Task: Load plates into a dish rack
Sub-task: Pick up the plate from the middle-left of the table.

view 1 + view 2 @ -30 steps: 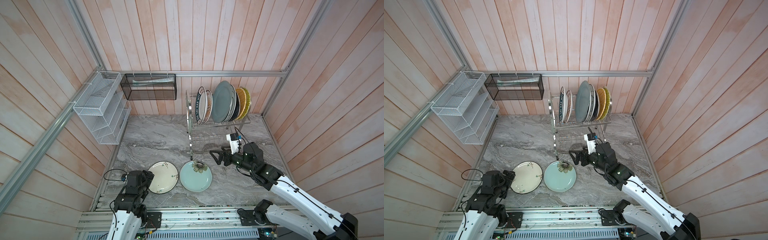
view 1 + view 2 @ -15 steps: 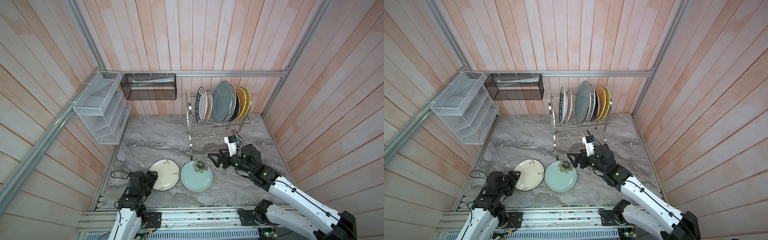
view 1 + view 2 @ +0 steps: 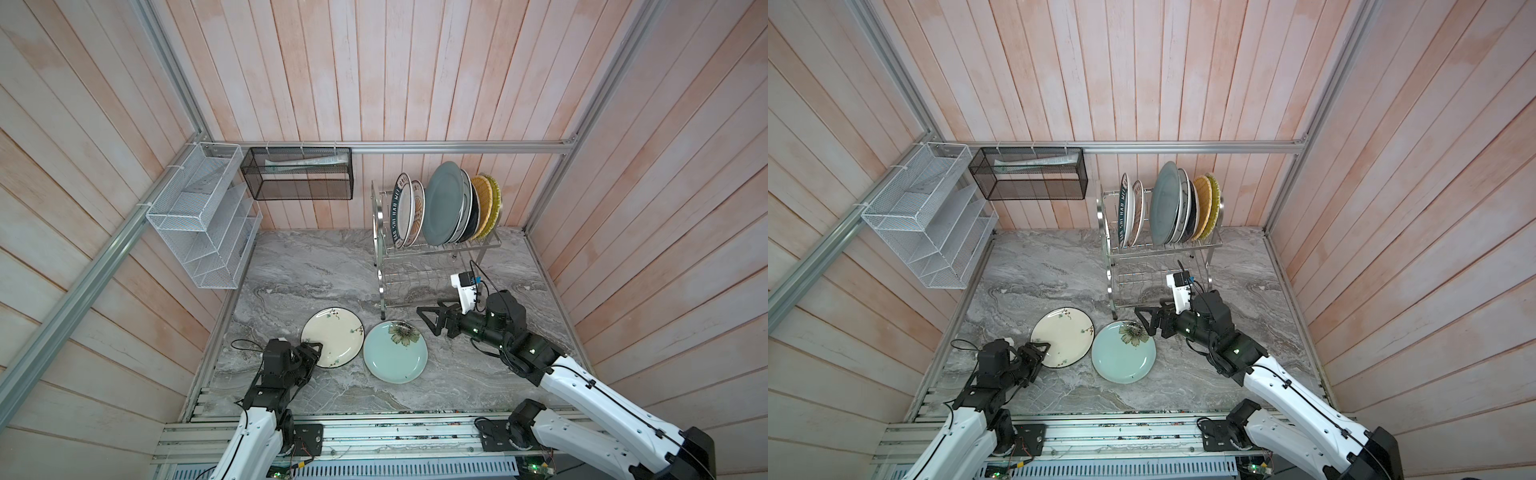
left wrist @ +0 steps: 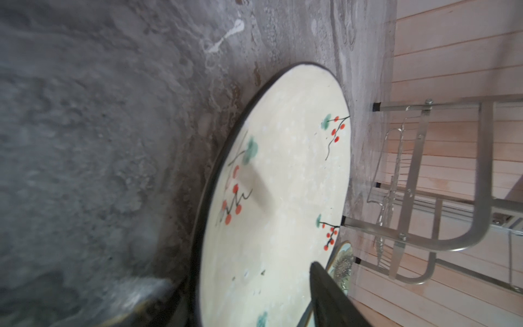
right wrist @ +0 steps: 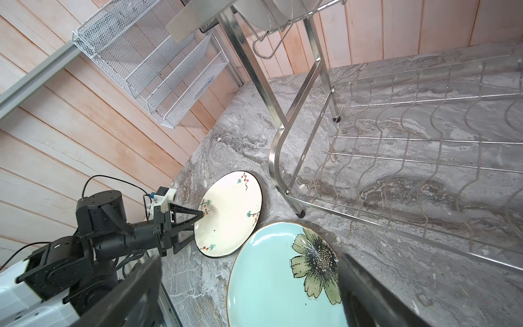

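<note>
Two plates lie flat on the marble in both top views: a cream floral plate (image 3: 334, 343) (image 3: 1065, 336) and a pale blue plate (image 3: 395, 353) (image 3: 1123, 353) with a dark flower. My left gripper (image 3: 313, 353) (image 5: 195, 229) straddles the cream plate's near rim, jaws half closed, a gap still showing at the blurred outer finger (image 4: 147, 294). Open, my right gripper (image 3: 426, 321) (image 5: 252, 294) hovers over the blue plate's far edge, holding nothing. The dish rack (image 3: 379, 232) (image 5: 276, 158) carries several upright plates (image 3: 444, 203) on its upper tier. Its lower tier is bare.
A white mesh shelf basket (image 3: 199, 224) hangs on the left wall and a black mesh box (image 3: 297, 174) on the back rail. The rack's front leg (image 5: 300, 212) stands close to both flat plates. Wooden walls close in three sides.
My left gripper has come forward onto the cream plate's rim and its jaws have narrowed round it. My right gripper has barely moved, still open.
</note>
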`<state>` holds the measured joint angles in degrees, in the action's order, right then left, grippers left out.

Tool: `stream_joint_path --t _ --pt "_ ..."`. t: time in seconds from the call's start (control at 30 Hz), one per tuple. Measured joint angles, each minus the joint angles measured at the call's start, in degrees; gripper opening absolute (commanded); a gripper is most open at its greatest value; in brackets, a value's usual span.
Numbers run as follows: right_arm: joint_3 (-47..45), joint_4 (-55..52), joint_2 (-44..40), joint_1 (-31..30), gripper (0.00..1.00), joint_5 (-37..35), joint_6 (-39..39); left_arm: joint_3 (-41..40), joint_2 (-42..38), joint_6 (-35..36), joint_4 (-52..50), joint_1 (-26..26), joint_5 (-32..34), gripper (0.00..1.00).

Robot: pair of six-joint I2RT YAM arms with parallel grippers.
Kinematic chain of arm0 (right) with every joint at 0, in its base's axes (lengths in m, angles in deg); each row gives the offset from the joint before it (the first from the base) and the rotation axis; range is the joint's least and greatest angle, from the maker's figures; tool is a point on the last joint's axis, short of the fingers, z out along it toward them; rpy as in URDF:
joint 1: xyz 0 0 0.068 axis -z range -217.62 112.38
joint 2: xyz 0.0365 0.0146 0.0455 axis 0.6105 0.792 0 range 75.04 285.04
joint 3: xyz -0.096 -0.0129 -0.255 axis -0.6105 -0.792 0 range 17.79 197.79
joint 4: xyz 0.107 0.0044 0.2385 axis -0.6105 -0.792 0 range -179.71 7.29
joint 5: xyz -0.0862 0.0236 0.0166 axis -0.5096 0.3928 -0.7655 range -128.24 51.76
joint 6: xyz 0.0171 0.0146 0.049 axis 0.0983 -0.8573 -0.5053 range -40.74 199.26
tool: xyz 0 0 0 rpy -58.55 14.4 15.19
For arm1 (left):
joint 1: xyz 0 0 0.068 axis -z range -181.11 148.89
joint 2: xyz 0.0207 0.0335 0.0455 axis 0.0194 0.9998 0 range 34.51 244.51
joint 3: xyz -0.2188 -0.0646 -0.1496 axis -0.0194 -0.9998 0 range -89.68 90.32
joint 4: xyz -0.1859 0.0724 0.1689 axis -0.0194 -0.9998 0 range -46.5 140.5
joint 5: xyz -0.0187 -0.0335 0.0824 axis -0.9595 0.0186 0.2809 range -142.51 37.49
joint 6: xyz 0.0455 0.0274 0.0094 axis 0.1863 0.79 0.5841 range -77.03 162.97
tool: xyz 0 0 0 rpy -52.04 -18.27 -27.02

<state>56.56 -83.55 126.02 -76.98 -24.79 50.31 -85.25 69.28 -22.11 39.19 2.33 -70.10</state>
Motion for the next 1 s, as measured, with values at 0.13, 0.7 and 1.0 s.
stream_joint_path --t 0.13,0.7,1.0 --pt "-0.5 0.0 0.0 0.0 0.96 0.2 -0.2 -0.9 0.2 -1.1 1.6 0.0 -0.1 0.47" --pt "-3.2 2.2 -0.7 0.0 0.98 2.1 -1.8 -2.8 0.9 -8.5 8.1 0.4 2.1 0.00" --pt "-4.7 3.9 0.4 0.0 0.98 3.2 -3.0 -1.7 -9.0 -8.2 2.9 0.4 4.1 0.00"
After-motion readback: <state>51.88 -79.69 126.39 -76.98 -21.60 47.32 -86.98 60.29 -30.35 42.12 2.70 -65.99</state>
